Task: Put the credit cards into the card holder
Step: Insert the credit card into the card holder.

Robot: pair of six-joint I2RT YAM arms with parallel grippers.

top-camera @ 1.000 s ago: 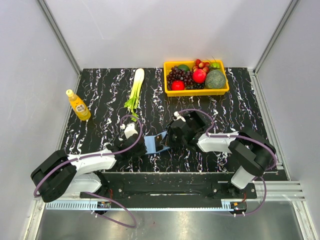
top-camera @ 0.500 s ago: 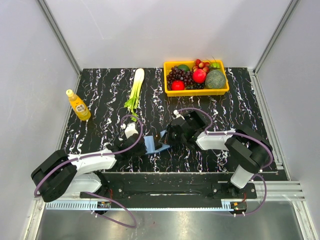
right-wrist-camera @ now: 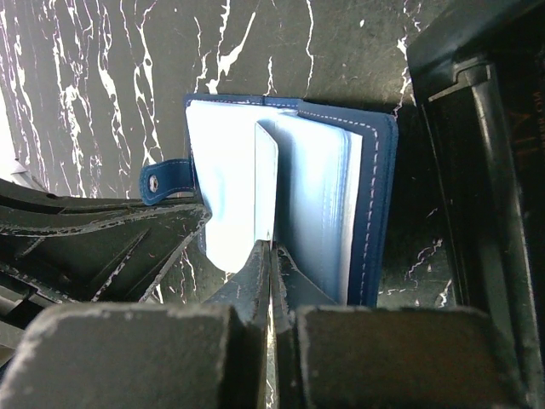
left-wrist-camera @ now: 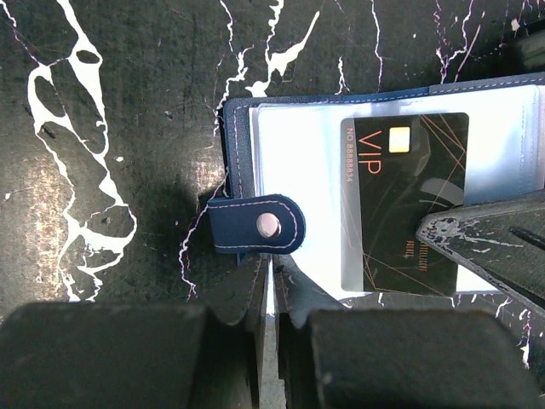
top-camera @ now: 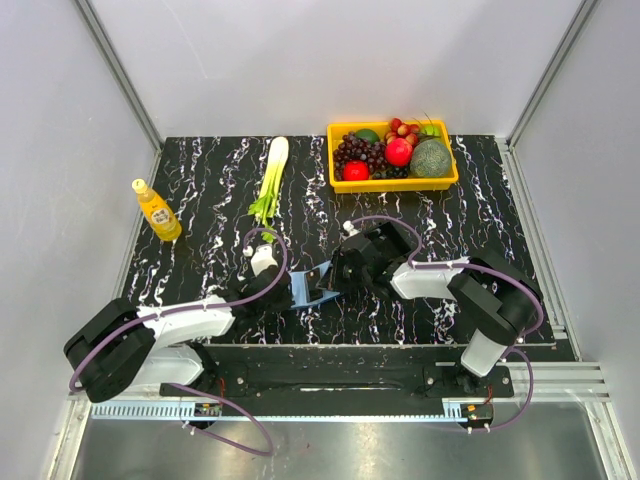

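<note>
At six o'clock on the marbled worktop [top-camera: 200,190], white walls [top-camera: 300,60] around, left pincer [left-wrist-camera: 271,273] pinches the card holder [left-wrist-camera: 298,170], right pincer [right-wrist-camera: 271,256] a card [left-wrist-camera: 400,213].

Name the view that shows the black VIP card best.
Left wrist: the black VIP card faces the camera, lettering readable, inside the open navy-blue card holder. Right wrist view shows the holder, not the card's face; top view shows the face only small.

orange "VIP" on the black card [left-wrist-camera: 404,204] in the card holder [left-wrist-camera: 294,162], small white "NO." number line beside it, lower orange print illegible
</note>
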